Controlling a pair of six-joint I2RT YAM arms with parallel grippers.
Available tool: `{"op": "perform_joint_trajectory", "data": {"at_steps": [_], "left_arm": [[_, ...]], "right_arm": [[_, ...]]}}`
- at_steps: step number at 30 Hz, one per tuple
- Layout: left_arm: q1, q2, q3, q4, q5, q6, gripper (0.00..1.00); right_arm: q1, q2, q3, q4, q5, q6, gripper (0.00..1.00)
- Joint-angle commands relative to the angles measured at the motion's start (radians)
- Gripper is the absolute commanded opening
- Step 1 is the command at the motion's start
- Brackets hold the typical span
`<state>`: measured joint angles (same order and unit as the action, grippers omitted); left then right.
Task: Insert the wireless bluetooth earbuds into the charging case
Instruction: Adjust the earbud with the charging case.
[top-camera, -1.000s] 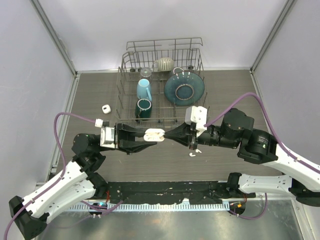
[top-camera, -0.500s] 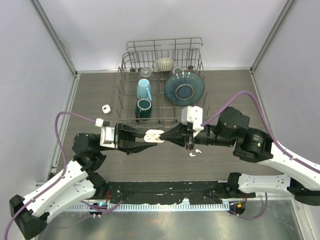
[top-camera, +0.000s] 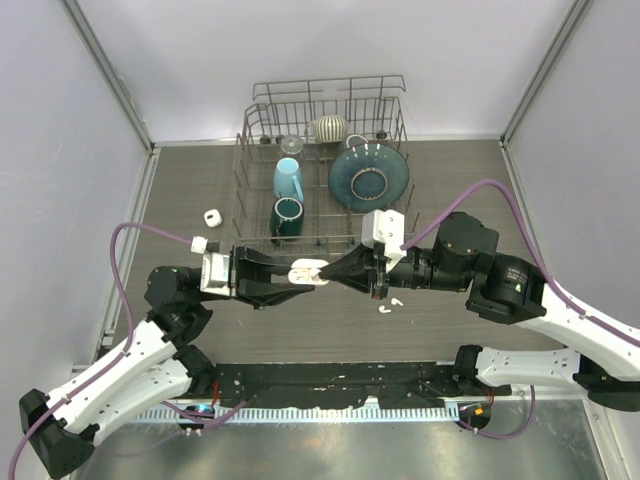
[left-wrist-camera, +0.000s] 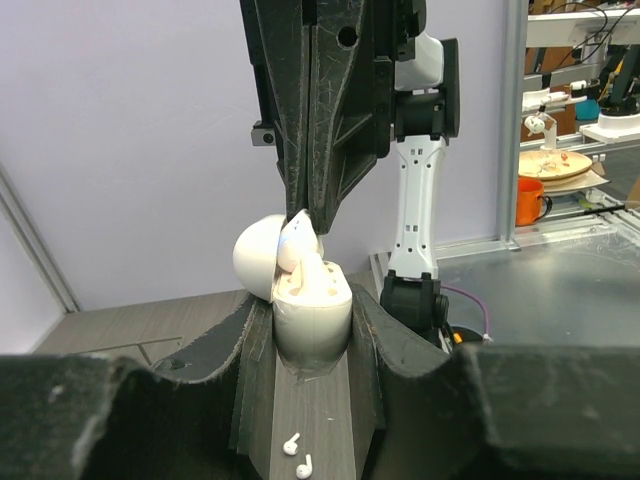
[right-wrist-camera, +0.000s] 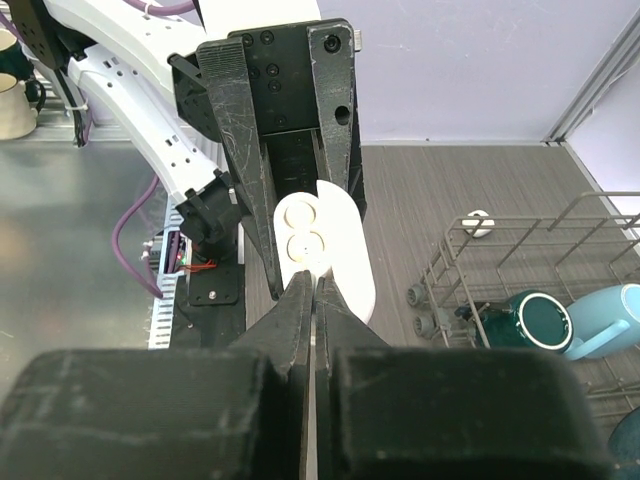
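The white charging case (top-camera: 307, 270) is clamped upright between the fingers of my left gripper (top-camera: 300, 272), its lid (left-wrist-camera: 256, 255) swung open. In the left wrist view the case (left-wrist-camera: 312, 325) fills the gap in that gripper (left-wrist-camera: 312, 300). My right gripper (top-camera: 326, 277) points left at the case mouth, shut on one white earbud (left-wrist-camera: 294, 246) that touches the case's top. From the right wrist, the gripper (right-wrist-camera: 313, 285) hides the earbud, and the case (right-wrist-camera: 322, 240) shows its two round sockets. Two more earbuds (top-camera: 385, 309) (top-camera: 397, 299) lie on the table under the right wrist.
A wire dish rack (top-camera: 245, 150) stands at the back with a light blue mug (top-camera: 288, 178), a dark teal mug (top-camera: 287, 215) and a teal plate (top-camera: 368, 178). A small white object (top-camera: 212, 218) lies on the table left of the rack.
My right gripper has moved slightly left, keeping its tips and the earbud at the open case. Over the last half second it has barely moved. The left arm has stayed still.
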<state>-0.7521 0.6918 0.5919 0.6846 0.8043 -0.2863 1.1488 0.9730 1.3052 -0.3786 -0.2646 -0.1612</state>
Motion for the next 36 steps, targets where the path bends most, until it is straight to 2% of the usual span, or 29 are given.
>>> {"op": "perform_joint_trajectory", "data": {"at_steps": [1, 22, 26, 30, 36], "left_arm": [[-0.009, -0.014, 0.029, 0.052, 0.036, -0.013, 0.0], [-0.01, -0.009, 0.039, 0.082, 0.029, -0.013, 0.0], [-0.01, -0.005, 0.039, 0.092, 0.03, -0.014, 0.0], [-0.01, -0.006, 0.04, 0.098, 0.038, -0.014, 0.0], [-0.01, -0.009, 0.039, 0.101, 0.041, -0.013, 0.0]], "right_arm": [[-0.014, -0.005, 0.04, 0.003, 0.016, -0.029, 0.01], [-0.017, 0.05, 0.085, -0.141, -0.12, -0.11, 0.01], [-0.017, 0.066, 0.088, -0.151, -0.104, -0.118, 0.01], [-0.017, 0.067, 0.085, -0.155, -0.012, -0.121, 0.02], [-0.017, 0.066, 0.086, -0.161, 0.056, -0.13, 0.1]]}}
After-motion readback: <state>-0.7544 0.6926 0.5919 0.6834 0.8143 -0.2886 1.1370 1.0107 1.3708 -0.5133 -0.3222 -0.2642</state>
